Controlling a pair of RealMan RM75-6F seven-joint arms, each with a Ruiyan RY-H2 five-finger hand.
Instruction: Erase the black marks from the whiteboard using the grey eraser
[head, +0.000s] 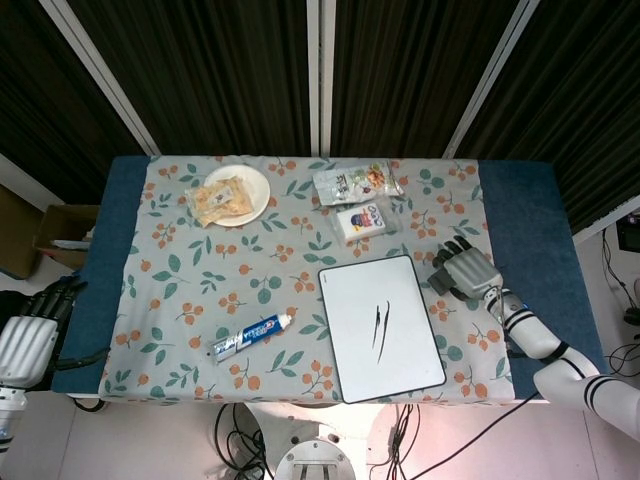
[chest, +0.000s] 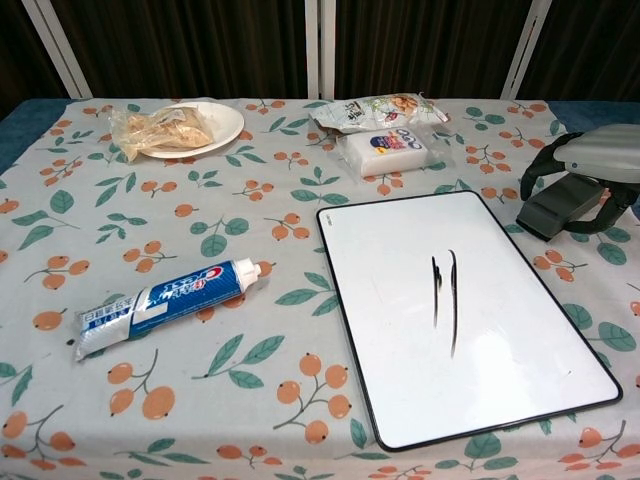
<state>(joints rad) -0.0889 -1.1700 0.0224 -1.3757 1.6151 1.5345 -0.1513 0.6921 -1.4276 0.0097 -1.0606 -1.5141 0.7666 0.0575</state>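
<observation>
The whiteboard (head: 400, 350) (chest: 500, 370) lies on the floral tablecloth at the front right. Two thin black marks (head: 381, 326) (chest: 446, 290) run down its middle. The dark grey eraser (head: 438, 283) (chest: 553, 208) lies on the cloth just past the board's right edge. My right hand (head: 468, 272) (chest: 596, 153) sits low over it, with fingers curled down around its far end and the thumb at its near side, gripping it. My left hand (head: 32, 335) hangs off the table's left front corner, fingers apart and holding nothing.
A toothpaste tube (head: 250, 336) (chest: 165, 305) lies left of the board. Behind the board are a white packet (head: 362, 222) (chest: 385, 150) and a snack bag (head: 357, 181) (chest: 380, 110). A plate (head: 262, 190) (chest: 228, 124) with a wrapped snack stands at the back left.
</observation>
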